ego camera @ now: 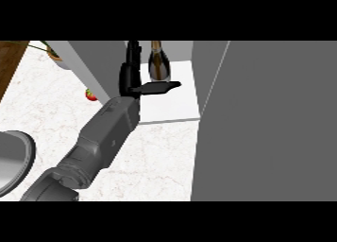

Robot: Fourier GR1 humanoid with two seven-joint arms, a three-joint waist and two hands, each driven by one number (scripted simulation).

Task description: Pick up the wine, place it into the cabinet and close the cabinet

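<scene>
Grey cabinet door (pixel 275 123) looms open at right. Hand (pixel 132 71) inside cabinet (pixel 172 108), fingers straight, released beside wine bottle (pixel 158 64). Placing looks done; next: withdraw arm, swing door shut.

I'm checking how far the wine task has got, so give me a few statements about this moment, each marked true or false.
1. The wine bottle stands upright inside the cabinet. True.
2. The cabinet door is already shut. False: it stands open at the view's right, and the white shelf shows.
3. A hand reaches into the cabinet beside the bottle. True; its thumb sticks out to the view's right, just below the bottle's base, and which arm it belongs to cannot be told from this view.
4. A small red fruit lies on the shelf next to the bottle. False: it lies on the marble counter, left of the forearm.
5. Both hands show in the view. False: only one arm is visible.
</scene>
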